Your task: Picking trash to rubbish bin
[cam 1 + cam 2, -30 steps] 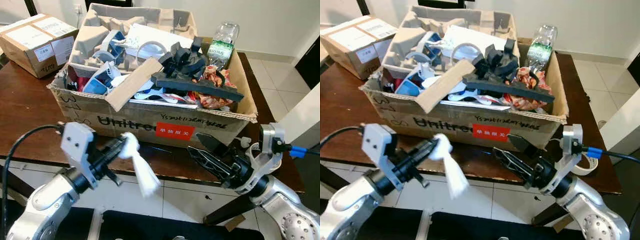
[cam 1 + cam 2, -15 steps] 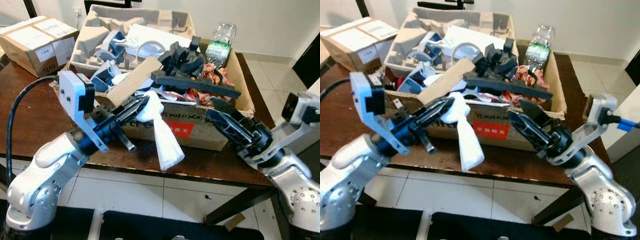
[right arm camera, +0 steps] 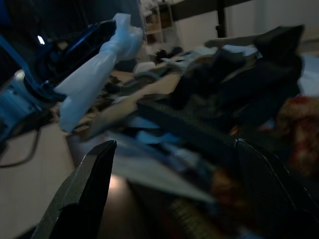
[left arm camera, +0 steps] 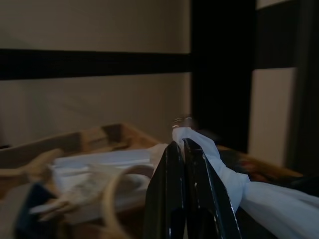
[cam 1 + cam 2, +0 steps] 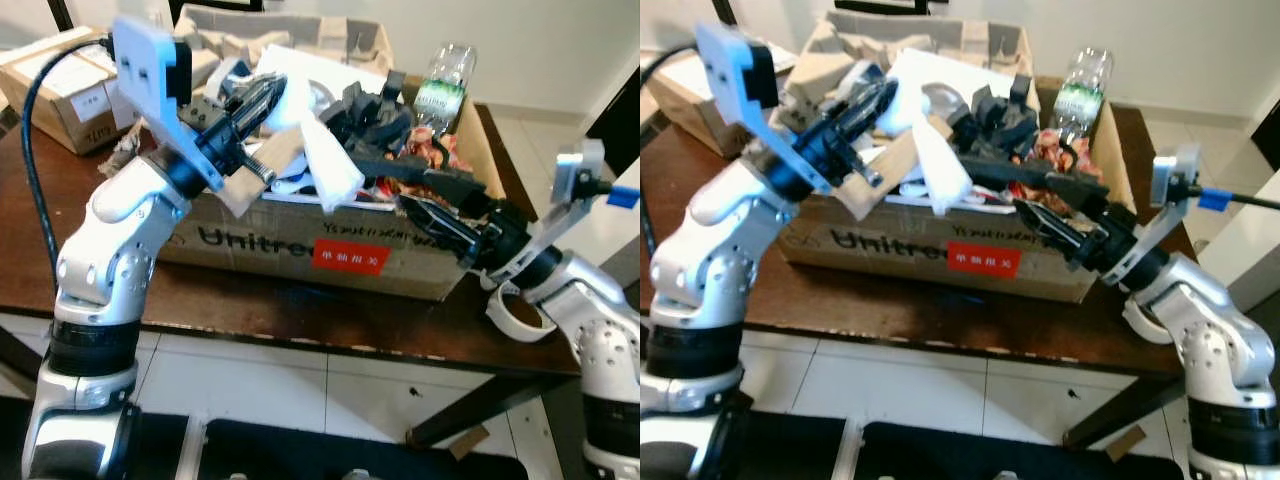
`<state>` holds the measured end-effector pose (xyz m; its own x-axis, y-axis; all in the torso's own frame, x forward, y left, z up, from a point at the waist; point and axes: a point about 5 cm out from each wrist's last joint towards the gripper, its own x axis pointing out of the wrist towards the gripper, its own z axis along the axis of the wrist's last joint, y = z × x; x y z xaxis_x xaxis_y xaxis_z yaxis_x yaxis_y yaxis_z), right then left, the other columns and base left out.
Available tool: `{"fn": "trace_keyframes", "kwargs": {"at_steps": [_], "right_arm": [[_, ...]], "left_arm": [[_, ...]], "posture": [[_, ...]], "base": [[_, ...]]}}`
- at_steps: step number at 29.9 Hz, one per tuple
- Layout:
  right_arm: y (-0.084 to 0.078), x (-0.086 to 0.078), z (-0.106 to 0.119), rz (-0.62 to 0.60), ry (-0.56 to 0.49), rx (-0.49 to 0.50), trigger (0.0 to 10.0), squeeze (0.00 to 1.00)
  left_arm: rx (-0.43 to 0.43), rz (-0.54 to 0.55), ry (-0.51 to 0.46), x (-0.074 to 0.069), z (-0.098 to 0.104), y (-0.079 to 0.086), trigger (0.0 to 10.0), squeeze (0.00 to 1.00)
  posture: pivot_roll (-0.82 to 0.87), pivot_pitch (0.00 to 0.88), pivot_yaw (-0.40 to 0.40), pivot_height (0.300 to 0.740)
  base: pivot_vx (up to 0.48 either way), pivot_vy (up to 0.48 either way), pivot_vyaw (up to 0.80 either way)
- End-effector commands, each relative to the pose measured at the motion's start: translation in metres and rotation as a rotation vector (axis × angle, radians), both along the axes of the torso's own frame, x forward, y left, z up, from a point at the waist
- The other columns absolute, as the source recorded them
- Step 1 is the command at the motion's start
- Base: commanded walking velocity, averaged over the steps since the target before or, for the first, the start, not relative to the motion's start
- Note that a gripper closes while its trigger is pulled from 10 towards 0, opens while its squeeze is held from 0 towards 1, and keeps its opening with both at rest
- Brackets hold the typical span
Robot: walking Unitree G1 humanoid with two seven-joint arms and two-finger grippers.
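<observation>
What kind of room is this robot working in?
Probably a home or small office room used for unpacking: a dark wooden table on pale floor tiles holds a big cardboard box of packaging scraps and a sealed parcel.

Left end effector [image 5: 262,97]: glossy black plastic fingers, pinched on soft matt white tissue [image 5: 322,160], crumpled. Below it, cardboard box [image 5: 270,245]: matt brown corrugated, rough torn rim. Just ahead of the right end effector [image 5: 428,215]: matt black foam pieces [image 5: 385,125]. Beyond them, clear glossy plastic bottle [image 5: 442,85]. Table [image 5: 250,305]: dark wood, semi-gloss sheen. Arms: brushed silver metal.
</observation>
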<state>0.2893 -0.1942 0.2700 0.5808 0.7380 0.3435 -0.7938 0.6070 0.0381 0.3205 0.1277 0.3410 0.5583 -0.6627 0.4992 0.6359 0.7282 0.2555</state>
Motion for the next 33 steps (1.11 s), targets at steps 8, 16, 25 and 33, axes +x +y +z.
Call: {"fn": "trace_keyframes", "kwargs": {"at_steps": [8, 16, 25, 33], "right_arm": [[-0.007, 0.022, 0.009, -0.082, 0.012, -0.093, 10.0, 0.00], [-0.007, 0.024, 0.021, -0.061, -0.032, -0.139, 10.0, 0.00], [-0.003, 0.023, 0.023, -0.039, -0.046, -0.151, 10.0, 0.00], [0.000, 0.016, 0.024, 0.015, -0.053, -0.160, 10.0, 0.00]], "left_arm": [[0.002, 0.045, -0.035, 0.029, 0.007, -0.003, 10.0, 0.00], [0.019, 0.057, -0.054, 0.046, 0.010, -0.005, 10.0, 0.00], [0.001, 0.084, -0.064, 0.052, 0.013, -0.001, 10.0, 1.00], [-0.051, 0.065, -0.081, 0.051, 0.023, 0.004, 10.0, 0.00]], "posture": [[0.16, 0.152, -0.043, 0.740], [0.16, 0.148, -0.048, 0.740], [0.16, 0.143, -0.046, 0.740], [0.16, 0.143, -0.047, 0.740]], "base": [[0.000, 0.000, 0.00], [0.000, 0.000, 0.00], [0.000, 0.000, 0.00], [0.000, 0.000, 0.00]]}}
